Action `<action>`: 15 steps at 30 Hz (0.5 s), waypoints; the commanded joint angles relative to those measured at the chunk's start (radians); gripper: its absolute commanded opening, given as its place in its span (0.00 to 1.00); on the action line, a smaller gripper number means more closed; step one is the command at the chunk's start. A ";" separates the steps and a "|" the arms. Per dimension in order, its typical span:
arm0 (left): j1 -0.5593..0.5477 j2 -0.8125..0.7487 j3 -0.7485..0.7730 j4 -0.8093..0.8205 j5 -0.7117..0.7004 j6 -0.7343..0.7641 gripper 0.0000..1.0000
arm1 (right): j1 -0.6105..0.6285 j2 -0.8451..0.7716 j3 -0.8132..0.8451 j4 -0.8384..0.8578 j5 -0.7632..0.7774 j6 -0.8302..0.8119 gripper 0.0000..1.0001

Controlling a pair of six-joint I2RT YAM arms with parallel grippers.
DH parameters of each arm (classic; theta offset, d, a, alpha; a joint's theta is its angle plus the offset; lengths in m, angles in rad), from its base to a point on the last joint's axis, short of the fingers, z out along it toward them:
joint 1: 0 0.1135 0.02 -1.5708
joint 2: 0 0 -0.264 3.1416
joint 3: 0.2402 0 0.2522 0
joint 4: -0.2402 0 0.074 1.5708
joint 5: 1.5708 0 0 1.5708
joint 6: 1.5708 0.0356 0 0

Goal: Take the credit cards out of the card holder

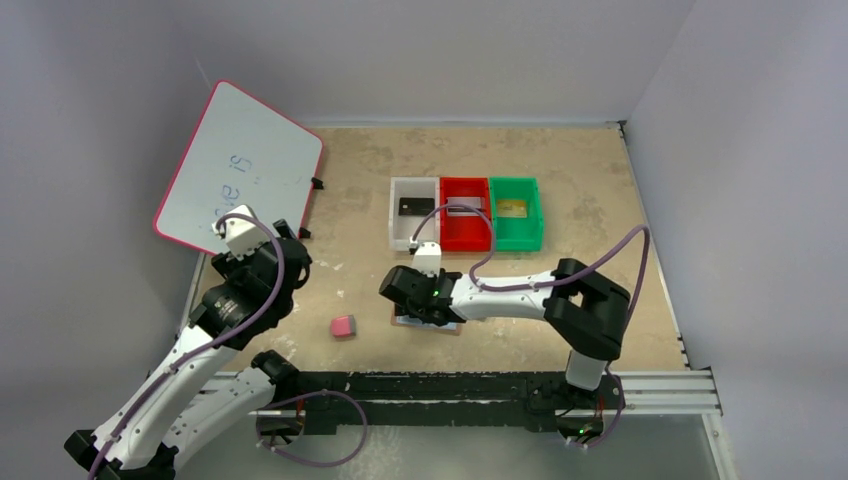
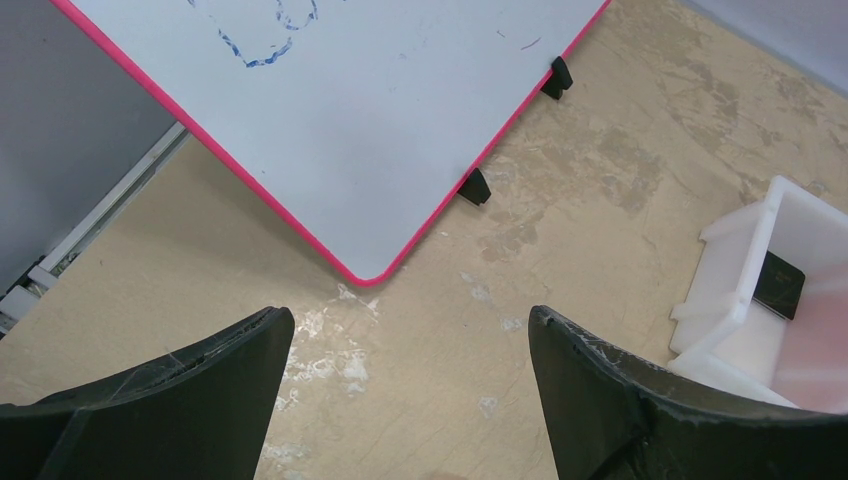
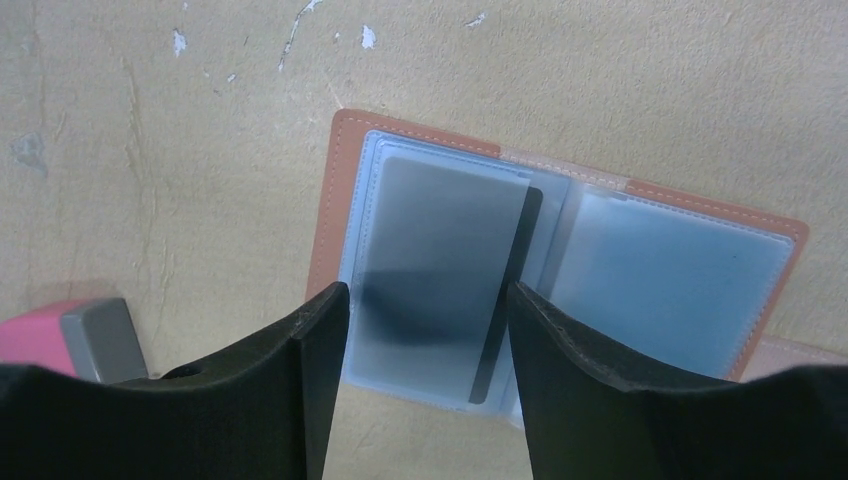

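Right wrist view, straight down on the card holder [image 3: 325, 200]: lies opened flat on the table [image 3: 200, 120], tan leather underneath, two pale sleeves facing up, spread left to right. Holds one dark card [image 3: 440, 260] in the left sleeve, long axis running near to far, with a bare dark strip poking out of the sleeve's right side by the fold. Nothing obvious in the right sleeve, though hard to be sure through the cloudy plastic.

Directly above the near end of that card, the right gripper [image 3: 425, 300]: fingers [image 3: 310, 380] apart with nothing between them, one off each long edge, so the closing line falls across the card's short width. No contact with the holder as far as can be told. Probably calls for coming down onto the exposed strip and drawing the card rightward, toward the fold, rather than along its length.

Left of the holder and apart from it, a pink-and-grey eraser [image 3: 60, 335]. Farther back, three bins side by side: white bin [image 1: 394, 215] with a black card [image 1: 408, 207], red bin [image 1: 466, 181] with a silver-grey card [image 1: 462, 210], green bin [image 1: 517, 240] with a gold card [image 1: 512, 208]. Three cards seemingly out already, one left to go.

Well off to the left, by the whiteboard [image 2: 380, 110] corner, the left gripper [image 2: 410, 318]: fingers wide apart, holding nothing. Right arm clearly the nearer.
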 commanded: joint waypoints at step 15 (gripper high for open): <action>0.003 0.007 0.000 0.032 -0.004 0.005 0.88 | 0.006 0.033 -0.011 -0.006 -0.003 0.047 0.45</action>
